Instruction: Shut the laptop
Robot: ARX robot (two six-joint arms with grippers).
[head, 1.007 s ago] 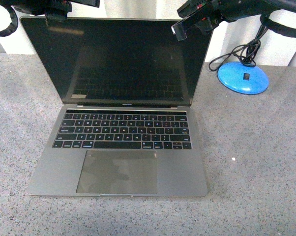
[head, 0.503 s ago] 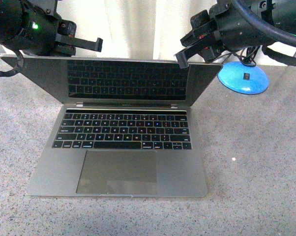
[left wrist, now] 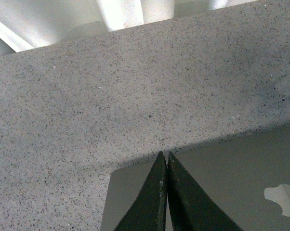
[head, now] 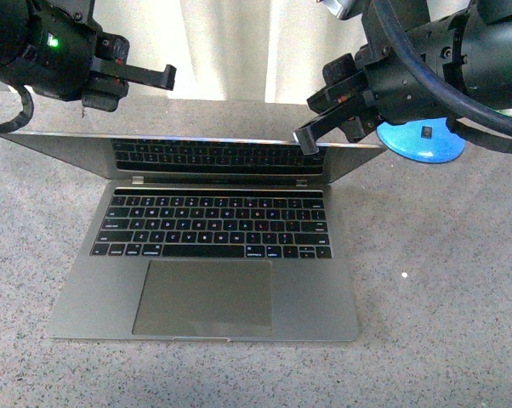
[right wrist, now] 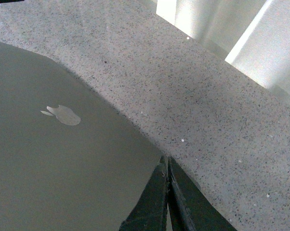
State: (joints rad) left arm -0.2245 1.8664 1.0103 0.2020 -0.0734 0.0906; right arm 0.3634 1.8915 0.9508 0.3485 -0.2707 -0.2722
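The grey-silver laptop [head: 205, 255] lies on the speckled grey table, its lid [head: 196, 144] about half closed, the black keys still all in view. My right gripper [head: 307, 140] is shut and its tip rests on the lid's upper edge near the right corner. My left gripper [head: 164, 76] is shut and is at the lid's upper edge near the left corner. In the left wrist view the shut gripper [left wrist: 165, 155] is over the lid [left wrist: 222, 178]. In the right wrist view the shut gripper [right wrist: 165, 159] is at the lid's [right wrist: 48, 163] corner, near the pale apple logo [right wrist: 63, 115].
A blue round base [head: 422, 140] with a black cable stands at the back right on the table [head: 443, 280], just behind my right arm. A white curtain or wall [head: 230, 47] closes the back.
The lid has swung down from nearly upright to about halfway down. My right gripper has come down and forward with its edge. My left gripper has come down and forward with the lid too.
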